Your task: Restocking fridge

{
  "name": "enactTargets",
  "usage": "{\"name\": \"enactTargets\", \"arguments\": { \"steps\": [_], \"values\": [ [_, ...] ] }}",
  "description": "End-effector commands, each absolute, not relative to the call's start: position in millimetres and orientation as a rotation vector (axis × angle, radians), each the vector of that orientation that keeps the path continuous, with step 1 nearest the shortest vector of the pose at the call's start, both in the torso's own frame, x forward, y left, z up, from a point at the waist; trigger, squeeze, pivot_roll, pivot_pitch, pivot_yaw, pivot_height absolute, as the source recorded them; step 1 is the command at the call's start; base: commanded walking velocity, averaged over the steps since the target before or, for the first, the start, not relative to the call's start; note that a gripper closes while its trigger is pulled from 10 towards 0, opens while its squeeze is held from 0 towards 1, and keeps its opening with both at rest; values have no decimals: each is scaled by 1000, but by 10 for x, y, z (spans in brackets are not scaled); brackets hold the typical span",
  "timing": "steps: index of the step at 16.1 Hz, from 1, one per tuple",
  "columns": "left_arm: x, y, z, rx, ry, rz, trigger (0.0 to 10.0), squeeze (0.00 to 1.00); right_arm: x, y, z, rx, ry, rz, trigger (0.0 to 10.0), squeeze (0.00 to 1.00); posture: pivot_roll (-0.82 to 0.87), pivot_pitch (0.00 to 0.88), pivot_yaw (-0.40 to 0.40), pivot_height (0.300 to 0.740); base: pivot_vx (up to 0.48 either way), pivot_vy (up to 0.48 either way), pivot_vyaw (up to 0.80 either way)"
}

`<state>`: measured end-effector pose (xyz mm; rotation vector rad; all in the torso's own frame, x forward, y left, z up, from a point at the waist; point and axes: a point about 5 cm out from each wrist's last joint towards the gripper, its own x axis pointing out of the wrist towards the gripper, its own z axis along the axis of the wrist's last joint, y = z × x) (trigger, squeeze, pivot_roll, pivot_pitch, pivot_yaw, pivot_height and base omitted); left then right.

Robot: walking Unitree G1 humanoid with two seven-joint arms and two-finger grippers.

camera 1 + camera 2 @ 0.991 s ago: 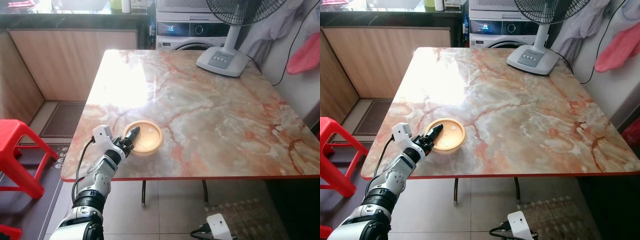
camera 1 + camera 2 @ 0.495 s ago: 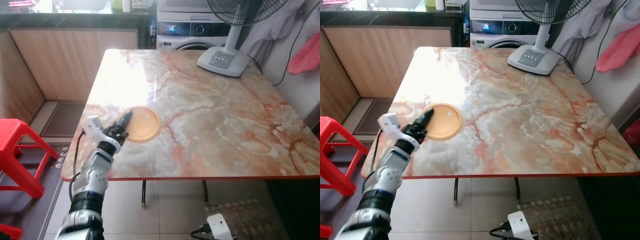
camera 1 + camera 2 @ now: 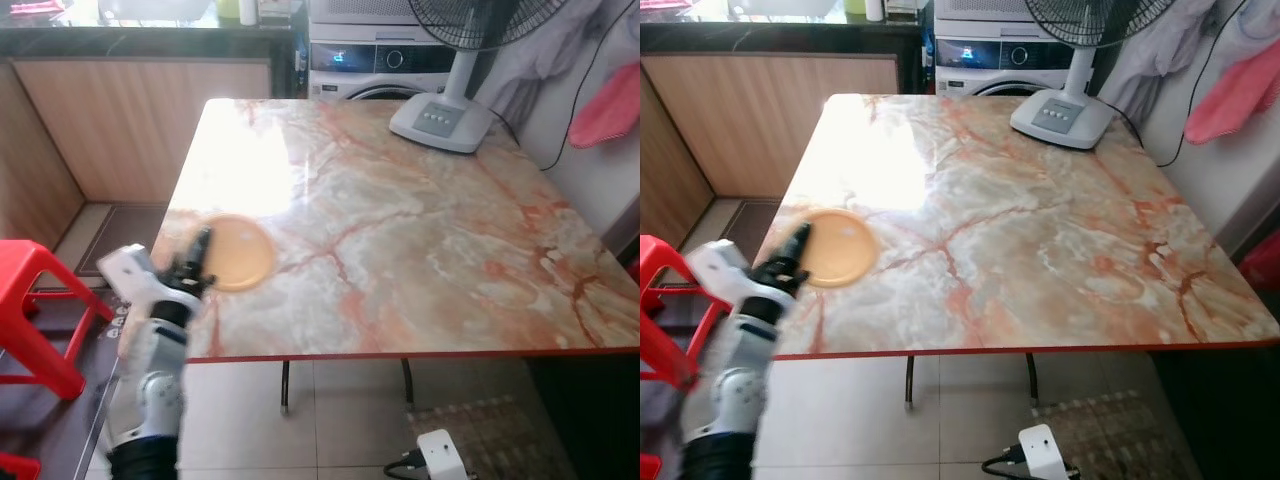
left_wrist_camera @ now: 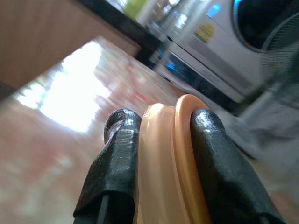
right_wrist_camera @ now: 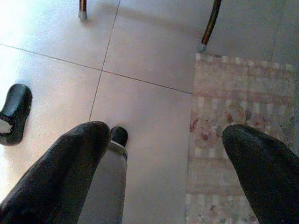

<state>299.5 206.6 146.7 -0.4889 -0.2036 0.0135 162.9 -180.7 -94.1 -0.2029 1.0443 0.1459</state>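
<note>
A flat round orange plastic lid hangs lifted over the near left corner of the marble table. My left gripper is shut on the lid's near rim, and the arm is blurred. In the left wrist view the orange lid stands edge-on, pinched between the two black fingers. My right gripper hangs idle below the table, its fingers wide apart over the tiled floor with nothing between them.
A white fan base stands at the table's far right. A washing machine and a wooden counter front lie behind. A red stool stands left of the table. A patterned mat lies on the floor tiles.
My left gripper has lifted the orange lid off the table and carried it left and back toward the table's left edge. The head camera has shifted slightly.
</note>
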Motion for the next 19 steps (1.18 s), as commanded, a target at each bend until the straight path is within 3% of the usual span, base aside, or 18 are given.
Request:
{"name": "enactTargets", "arguments": {
  "steps": [1, 5, 15, 19],
  "values": [
    [2991, 2126, 1531, -396, -223, 46, 10000, 0, 1603, -1839, -947, -191, 1044, 122, 10000, 0, 78, 0, -47, 740, 0, 0, 0],
    [3094, 2069, 1481, -102, -134, -4, 10000, 0, 1670, -1812, -917, -133, 998, 85, 10000, 0, 60, 0, -14, 740, 0, 0, 0],
    [3154, 1957, 1559, -70, -177, -19, 10000, 0, 1696, -1787, -903, -109, 971, 82, 10000, 0, 68, 0, -16, 740, 0, 0, 0],
    [3174, 1959, 1580, -76, -188, -6, 10000, 0, 1719, -1788, -894, -108, 968, 79, 10000, 0, 75, 0, -24, 740, 0, 298, 0]
  ]
}}
